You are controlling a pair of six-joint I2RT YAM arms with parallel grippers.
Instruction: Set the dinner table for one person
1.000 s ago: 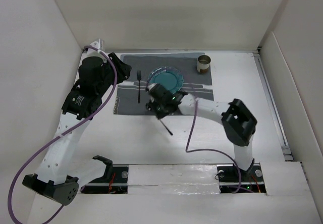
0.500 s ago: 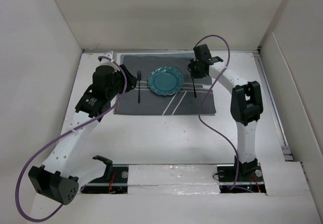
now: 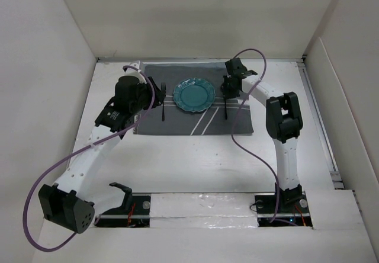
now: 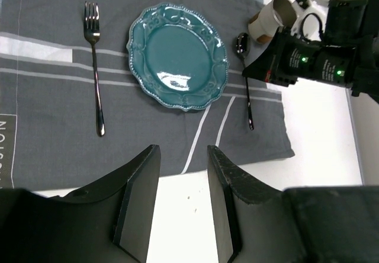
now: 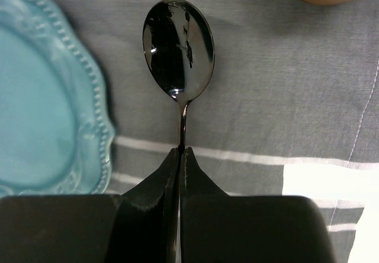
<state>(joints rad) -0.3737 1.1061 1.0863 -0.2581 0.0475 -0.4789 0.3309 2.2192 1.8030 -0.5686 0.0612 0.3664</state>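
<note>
Left pincer (image 4: 182, 156) is hanging open and empty (nothing is sitting between its fingers) above the near edge of the placemat (image 4: 47, 97), toward that cloth's left side. The table (image 3: 195, 162) is lying beneath everything, spreading as a white surface from the arm bases at its near edge to the far wall. The striped grey placemat is sitting on its far half.

Moving rightward across the cloth, a dark fork (image 4: 95, 79) is lying lengthwise with its tines toward the far edge, near the left rim of the teal plate (image 4: 177, 55). The plate is occupying the middle of the cloth. On its right, a dark spoon (image 5: 177, 44) is pointing its bowl toward the far edge, and the right pincer (image 5: 179, 153) is clamping shut on the handle just below that bowl. Whether the spoon is already resting on the cloth or floating just over it, I cannot tell. At the cloth's far right corner a cup (image 4: 269, 20) is sitting, near the spoon's bowl.

By my reading, the setting is nearing its end: placemat, fork, plate and cup are lying in place, and the spoon is being lined up beside the plate. Releasing the spoon and drawing the arm clear are probably what is remaining. No knife is showing in any view, so I cannot say whether one is meant to join.
</note>
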